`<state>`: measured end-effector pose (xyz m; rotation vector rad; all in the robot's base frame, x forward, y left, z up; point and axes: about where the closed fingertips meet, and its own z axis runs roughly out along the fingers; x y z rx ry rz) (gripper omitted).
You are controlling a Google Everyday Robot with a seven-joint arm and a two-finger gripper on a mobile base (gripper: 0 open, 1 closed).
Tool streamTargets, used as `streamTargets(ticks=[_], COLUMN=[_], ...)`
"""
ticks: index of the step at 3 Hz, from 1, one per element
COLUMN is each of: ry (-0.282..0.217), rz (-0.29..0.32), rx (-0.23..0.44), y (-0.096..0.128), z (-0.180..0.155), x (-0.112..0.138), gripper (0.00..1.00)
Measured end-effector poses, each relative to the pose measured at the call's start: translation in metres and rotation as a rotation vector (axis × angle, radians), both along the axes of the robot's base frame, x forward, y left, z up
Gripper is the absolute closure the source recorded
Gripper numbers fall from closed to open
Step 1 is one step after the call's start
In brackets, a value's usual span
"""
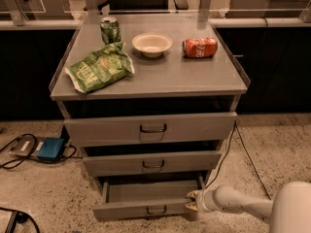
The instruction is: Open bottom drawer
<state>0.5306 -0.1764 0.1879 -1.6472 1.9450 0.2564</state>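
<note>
Now, in the camera view, a grey cabinet [70, 103] with three drawers stands on a speckled floor [43, 193]. The bottom drawer [126, 210] sits lowest in the stack, under the middle drawer [116, 163] and the top drawer [107, 129]. It is pulled partly out, so its shallow grey tray [150, 191] shows behind the front. A small dark loop handle [156, 210] sits at the centre of that front.

The tool [191, 201] is low on the right, right at the right end of the bottom drawer's front, at its corner. Its fingers are apart. Its pale arm [238, 201] runs off to the lower right, well apart from the handle.

On the surface [160, 74] a green can [110, 30] stands upright at the back left. A green bag [99, 68] lies just in front of it. A white bowl [151, 44] sits near the middle, and a red can [199, 47] lies on its side to the right of the bowl.

On the floor to the left of the cabinet lies a blue box [50, 148] with dark cables [14, 152] beside it.
</note>
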Motion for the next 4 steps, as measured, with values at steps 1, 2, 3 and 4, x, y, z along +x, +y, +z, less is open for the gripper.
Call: streamTargets(ticks=[1, 2, 3, 4], ry=[0.0, 0.0, 0.002, 0.009], rz=[0.0, 0.0, 0.0, -0.003], rx=[0.0, 0.0, -0.002, -0.008], y=[0.0, 0.0, -0.003, -0.013], z=[0.0, 0.0, 0.0, 0.0], x=[0.0, 0.0, -0.005, -0.026], gripper=[0.0, 1.0, 1.0, 1.0])
